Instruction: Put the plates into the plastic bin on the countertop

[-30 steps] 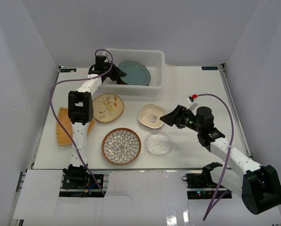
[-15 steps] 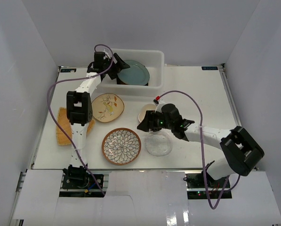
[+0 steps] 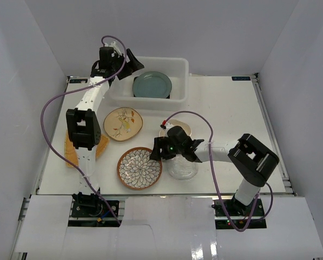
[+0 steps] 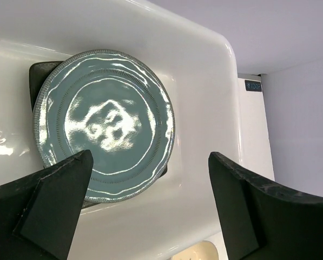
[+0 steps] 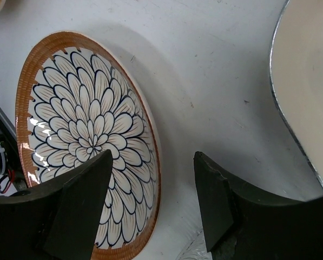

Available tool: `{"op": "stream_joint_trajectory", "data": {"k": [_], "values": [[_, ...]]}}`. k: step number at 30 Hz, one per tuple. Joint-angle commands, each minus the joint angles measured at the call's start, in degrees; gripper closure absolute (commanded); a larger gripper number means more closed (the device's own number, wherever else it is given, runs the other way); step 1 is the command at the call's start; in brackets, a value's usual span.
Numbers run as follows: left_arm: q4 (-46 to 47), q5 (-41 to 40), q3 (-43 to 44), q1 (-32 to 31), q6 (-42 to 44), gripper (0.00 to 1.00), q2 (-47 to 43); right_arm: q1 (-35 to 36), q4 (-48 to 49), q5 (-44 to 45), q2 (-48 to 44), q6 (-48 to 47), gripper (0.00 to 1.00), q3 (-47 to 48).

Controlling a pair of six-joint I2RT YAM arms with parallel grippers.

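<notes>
Since a second ago the right arm has swung from 3 o'clock to the middle of the counter, and the left arm has lifted out of the plastic bin. Right claw is open and empty, with the 3 o'clock rim of the petal-patterned plate between its jaws; contact I cannot tell. The clear glass plate lies just beside it. Left claw is wide open and empty above the bin at 12 o'clock, where the blue-green plate lies flat. The petal plate looks stiff, glazed, slippery and breakable. I think the raised rim is the only hold, with one finger under the lip.
</notes>
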Motion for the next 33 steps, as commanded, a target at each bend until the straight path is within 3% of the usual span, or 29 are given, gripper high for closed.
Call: {"op": "stream_joint_trajectory", "data": {"k": [1, 6, 9, 12, 13, 14, 17, 22, 24, 26, 30, 33], "values": [[-2.55, 0.23, -1.47, 0.34, 1.95, 0.02, -3.37, 0.28, 0.58, 1.5, 0.13, -0.9, 0.32, 1.66], [-2.64, 1.8, -3.14, 0.34, 1.24, 0.02, -5.57, 0.28, 1.81, -1.04, 2.14, -0.11, 0.37, 0.87], [-2.47, 4.96, -6.3, -0.01, -0.16, 0.02, -10.3, 0.28, 3.56, -3.15, 4.17, 0.86, 0.47, 1.31], [-0.37, 5.86, -16.21, -1.32, -0.43, 0.02, -19.43, 0.28, 4.79, -2.2, 4.44, 2.44, 0.57, 0.53], [0.69, 5.77, -23.64, -1.68, -0.6, 0.02, -22.33, 0.28, 5.67, -1.76, 4.0, 2.96, 0.61, -0.27], [2.87, 5.42, -27.63, -2.11, -1.04, 0.02, -28.19, 0.28, 7.68, -1.32, 2.78, 4.36, 0.73, -0.97], [6.22, 4.46, -41.23, -2.21, -1.66, 0.02, -36.92, 0.02, 9.27, -0.61, -0.47, 5.43, 0.92, -2.99], [8.51, -2.64, -56.21, -2.38, -0.6, 0.02, -55.73, -1.47, 9.46, -1.57, -12.49, 6.04, 0.92, -5.89], [14.72, -4.33, -67.05, -2.56, -2.61, 0.02, -67.54, -2.7, 9.28, -1.93, -16.9, 6.92, 0.92, -6.25], [18.79, -7.91, -72.65, -3.08, -3.33, 0.02, -74.54, -6.02, 9.28, -2.1, -23.38, 8.06, 0.92, -7.04], [12.56, -9.97, -73.1, -5.89, -0.08, 0.02, -78.96, -14.47, 8.76, -8.41, -28.87, 10.61, 0.92, -3.99], [10.81, -11.18, -75.91, -8.0, 0.71, 0.02, -81.06, -18.61, 4.55, -7.04, -28.62, 8.16, 0.92, 3.47]]}}
